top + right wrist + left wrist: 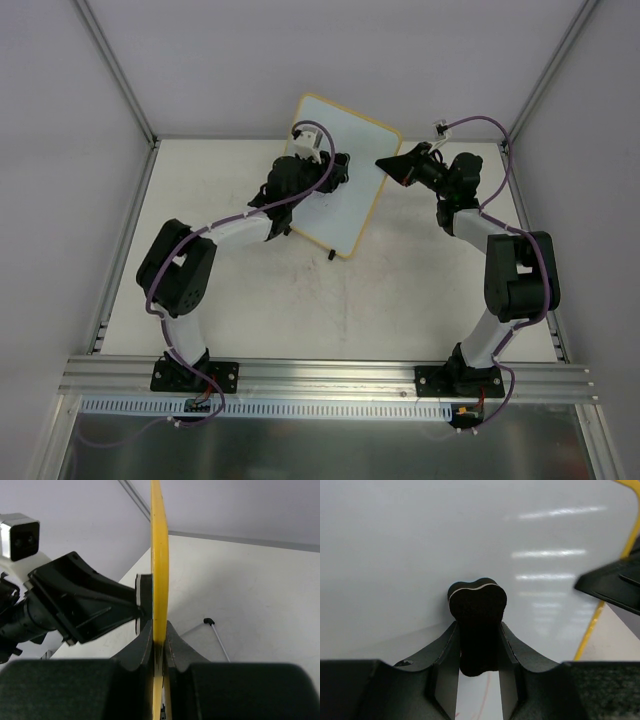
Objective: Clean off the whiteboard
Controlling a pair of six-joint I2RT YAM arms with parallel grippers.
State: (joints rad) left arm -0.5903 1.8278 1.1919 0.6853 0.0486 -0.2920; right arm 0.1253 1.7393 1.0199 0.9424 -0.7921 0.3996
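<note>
Whiteboard: The whiteboard [352,200] stood tipped up at the far middle of the table [420,290]. It had a thin yellow rim [159,555] all around.
Left claw: The left claw [478,626] was clamped on a small black eraser [477,600].
Eraser: Its end sat against the white face of the board, near the middle.
Right claw: The right claw [159,632] was pinched on the yellow rim at the board's right edge, with one finger on each side.
Mark: A thin red line [482,700] showed low on the board, between the left claw's fingers.
</note>
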